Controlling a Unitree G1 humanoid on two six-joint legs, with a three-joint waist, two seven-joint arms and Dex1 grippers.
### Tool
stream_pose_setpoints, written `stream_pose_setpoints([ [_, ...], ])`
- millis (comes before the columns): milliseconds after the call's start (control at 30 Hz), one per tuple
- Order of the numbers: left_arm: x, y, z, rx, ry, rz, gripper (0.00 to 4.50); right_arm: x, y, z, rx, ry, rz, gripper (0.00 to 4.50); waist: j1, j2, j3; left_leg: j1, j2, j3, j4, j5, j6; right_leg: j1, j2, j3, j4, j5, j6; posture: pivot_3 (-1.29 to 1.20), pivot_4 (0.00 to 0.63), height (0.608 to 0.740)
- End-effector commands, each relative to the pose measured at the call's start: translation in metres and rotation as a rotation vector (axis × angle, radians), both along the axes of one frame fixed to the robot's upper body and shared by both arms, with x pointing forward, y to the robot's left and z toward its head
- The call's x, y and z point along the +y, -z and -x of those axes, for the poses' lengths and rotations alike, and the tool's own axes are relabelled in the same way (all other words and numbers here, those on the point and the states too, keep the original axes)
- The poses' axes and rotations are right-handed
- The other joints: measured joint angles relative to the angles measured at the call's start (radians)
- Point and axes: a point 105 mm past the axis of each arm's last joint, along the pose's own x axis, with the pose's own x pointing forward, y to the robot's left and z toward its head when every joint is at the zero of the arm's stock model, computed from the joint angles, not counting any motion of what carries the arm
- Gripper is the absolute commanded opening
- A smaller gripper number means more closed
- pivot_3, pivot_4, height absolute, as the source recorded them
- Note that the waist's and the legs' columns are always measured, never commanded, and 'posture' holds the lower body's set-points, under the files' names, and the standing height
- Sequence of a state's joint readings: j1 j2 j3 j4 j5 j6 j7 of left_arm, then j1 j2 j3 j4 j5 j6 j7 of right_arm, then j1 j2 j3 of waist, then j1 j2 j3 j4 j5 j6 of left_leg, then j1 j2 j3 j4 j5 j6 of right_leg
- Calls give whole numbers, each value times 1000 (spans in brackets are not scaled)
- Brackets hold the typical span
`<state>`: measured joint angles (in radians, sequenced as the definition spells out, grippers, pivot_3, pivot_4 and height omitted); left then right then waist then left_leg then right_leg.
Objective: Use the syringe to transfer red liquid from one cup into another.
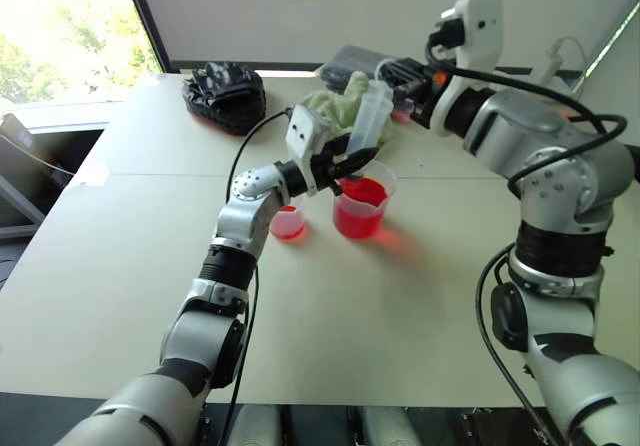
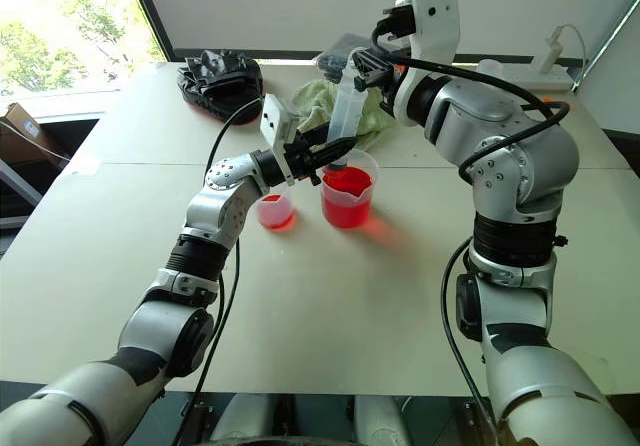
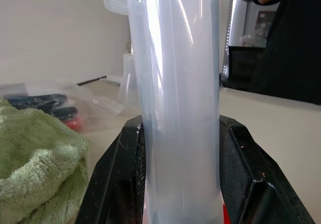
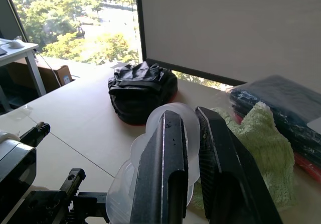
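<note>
Left gripper [image 1: 352,158] clamping large clear plastic syringe [image 1: 368,116] barrel, larger clear spouted beaker [image 1: 362,206] of red liquid [image 1: 360,198] just below, right gripper [image 4: 193,148] closed on white plunger ring [image 4: 173,121] above

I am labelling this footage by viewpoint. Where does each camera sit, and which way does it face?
Left eye view: on the head, looking forward and down over both arms at the table, beaker and small cup.
Right eye view: the same scene from the other eye.
Left wrist view: on the left wrist, looking along the left gripper, jaws clamped on the syringe barrel.
Right wrist view: on the right wrist, looking along the right gripper, shut on the plunger's thumb loop, toward a black bag.
Both wrist views share the green towel.
</note>
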<state>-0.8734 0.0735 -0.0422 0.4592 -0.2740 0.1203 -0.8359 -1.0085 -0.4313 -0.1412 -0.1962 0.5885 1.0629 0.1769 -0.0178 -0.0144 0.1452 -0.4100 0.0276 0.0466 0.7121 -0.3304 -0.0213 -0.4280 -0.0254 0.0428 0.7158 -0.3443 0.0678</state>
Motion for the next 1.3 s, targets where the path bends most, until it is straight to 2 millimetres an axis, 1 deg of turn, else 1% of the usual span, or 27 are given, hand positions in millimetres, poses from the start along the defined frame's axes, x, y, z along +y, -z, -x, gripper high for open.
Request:
stream_pose_setpoints([
  [33, -20, 0, 22, -54, 124, -28, 1347, -43, -61, 12, -230, 156, -118, 66, 0, 0, 0, 0, 0, 0, 0, 0, 0, 0, 0, 0, 0, 0, 0, 0, 150, 740],
  [400, -20, -1, 21, -53, 123, -29, 1347, -40, -57, 12, -221, 143, -102, 66, 0, 0, 0, 0, 0, 0, 0, 0, 0, 0, 0, 0, 0, 0, 0, 0, 150, 740],
  [567, -20, 1, 22, -51, 128, -33, 1347, -41, -63, 13, -240, 145, -109, 66, 0, 0, 0, 0, 0, 0, 0, 0, 0, 0, 0, 0, 0, 0, 0, 0, 150, 740],
  [1000, -22, 1, 27, -29, 153, -21, 1347, -45, -72, 15, -269, 156, -100, 66, 0, 0, 0, 0, 0, 0, -1, 0, 0, 0, 0, 0, 0, 0, 0, 0, 150, 740],
  [1300, -23, 1, 29, -32, 165, -20, 1347, -43, -69, 16, -266, 143, -90, 66, 0, 0, 0, 0, 0, 0, -1, 0, 0, 0, 0, 0, 0, 0, 0, 0, 150, 740],
])
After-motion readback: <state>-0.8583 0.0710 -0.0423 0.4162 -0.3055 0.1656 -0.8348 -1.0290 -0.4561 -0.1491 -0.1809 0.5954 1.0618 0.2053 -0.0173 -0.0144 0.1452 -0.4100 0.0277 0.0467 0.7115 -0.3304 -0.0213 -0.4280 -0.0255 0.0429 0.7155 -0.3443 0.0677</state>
